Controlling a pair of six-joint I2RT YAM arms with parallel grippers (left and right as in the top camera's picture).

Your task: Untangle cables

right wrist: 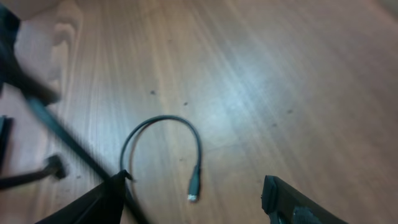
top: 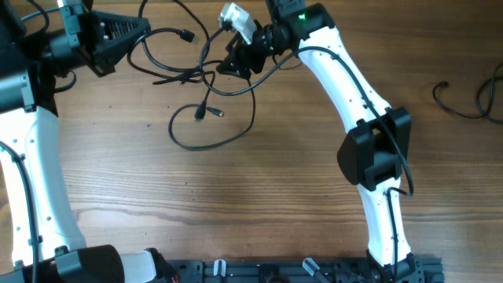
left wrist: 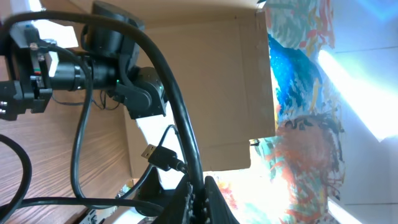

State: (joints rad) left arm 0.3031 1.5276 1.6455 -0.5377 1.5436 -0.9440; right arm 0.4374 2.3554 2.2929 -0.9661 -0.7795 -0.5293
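Cables crowd far edge, table front open

We see a wooden table of light brown grain filling the overhead view, with a few small dark specks on its boards. From the left wrist view, a plain brown cardboard panel stands beyond its far edge. To the panel's right hangs a cloth printed in blue, orange and green.

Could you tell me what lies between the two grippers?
Overhead view: loops of the black cables lie between the left gripper and the right gripper.
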